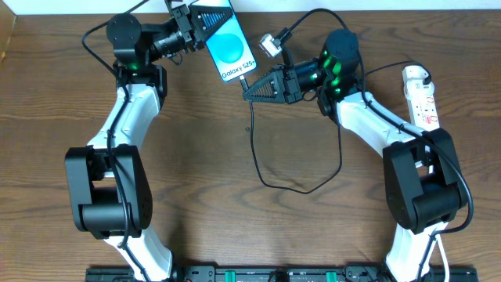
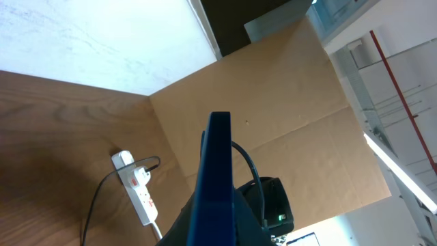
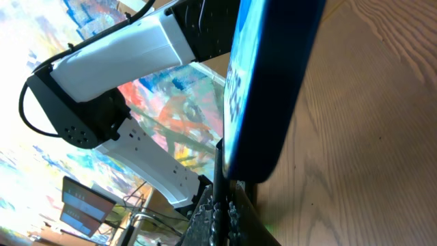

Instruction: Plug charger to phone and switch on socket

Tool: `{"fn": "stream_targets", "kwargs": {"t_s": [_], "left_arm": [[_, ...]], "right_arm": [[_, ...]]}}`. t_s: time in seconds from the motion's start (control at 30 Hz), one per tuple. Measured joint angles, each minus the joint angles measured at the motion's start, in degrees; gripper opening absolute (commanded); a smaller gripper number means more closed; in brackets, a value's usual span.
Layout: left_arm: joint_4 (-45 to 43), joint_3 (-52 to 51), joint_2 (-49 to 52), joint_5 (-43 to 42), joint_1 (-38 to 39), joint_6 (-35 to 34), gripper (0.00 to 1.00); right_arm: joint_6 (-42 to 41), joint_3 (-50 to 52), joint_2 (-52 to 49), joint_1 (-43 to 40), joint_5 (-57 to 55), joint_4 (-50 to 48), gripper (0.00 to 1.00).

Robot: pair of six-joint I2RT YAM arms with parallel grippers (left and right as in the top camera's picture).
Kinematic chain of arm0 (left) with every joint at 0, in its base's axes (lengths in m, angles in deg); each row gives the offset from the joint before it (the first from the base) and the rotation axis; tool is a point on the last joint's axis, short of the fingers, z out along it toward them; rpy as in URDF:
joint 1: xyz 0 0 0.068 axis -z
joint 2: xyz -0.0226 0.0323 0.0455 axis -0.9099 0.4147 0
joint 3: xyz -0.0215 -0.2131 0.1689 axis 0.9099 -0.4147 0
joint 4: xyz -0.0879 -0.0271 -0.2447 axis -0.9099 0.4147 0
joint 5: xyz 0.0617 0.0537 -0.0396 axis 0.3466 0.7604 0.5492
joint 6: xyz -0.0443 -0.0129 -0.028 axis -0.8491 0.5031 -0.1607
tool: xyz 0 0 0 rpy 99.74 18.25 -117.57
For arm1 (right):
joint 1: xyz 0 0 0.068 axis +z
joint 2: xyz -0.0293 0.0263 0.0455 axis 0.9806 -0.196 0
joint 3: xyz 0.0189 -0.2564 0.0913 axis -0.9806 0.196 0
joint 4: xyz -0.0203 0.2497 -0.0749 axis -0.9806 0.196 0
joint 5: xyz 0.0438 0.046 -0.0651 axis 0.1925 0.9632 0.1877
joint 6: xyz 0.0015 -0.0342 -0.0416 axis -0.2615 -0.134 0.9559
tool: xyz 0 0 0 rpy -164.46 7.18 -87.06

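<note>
My left gripper is shut on the phone and holds it above the table's far edge, its blue screen facing up. In the left wrist view the phone shows edge-on, rising out of my gripper. Just below the phone's lower end, my right gripper is shut on the charger's black cable. The cable runs up between the fingers to the bottom edge of the phone; whether its tip is seated I cannot tell. Its white plug sits in the socket at the far right.
The cable loops across the middle of the wooden table. A white panel stands behind the table, with a strip of cardboard at the left edge. A black rail lines the front edge. Both arm bases stand near the front.
</note>
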State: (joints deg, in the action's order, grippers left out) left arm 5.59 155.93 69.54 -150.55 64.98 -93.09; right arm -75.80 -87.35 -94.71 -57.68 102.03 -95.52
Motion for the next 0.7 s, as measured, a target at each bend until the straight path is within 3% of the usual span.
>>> {"fn": "stream_targets", "kwargs": {"t_s": [0.7], "left_arm": [[0.0, 0.0, 0.0, 0.0, 0.1, 0.0, 0.07]], "right_arm": [[-6.5, 0.0, 0.0, 0.0, -0.1, 0.2, 0.01]]}}
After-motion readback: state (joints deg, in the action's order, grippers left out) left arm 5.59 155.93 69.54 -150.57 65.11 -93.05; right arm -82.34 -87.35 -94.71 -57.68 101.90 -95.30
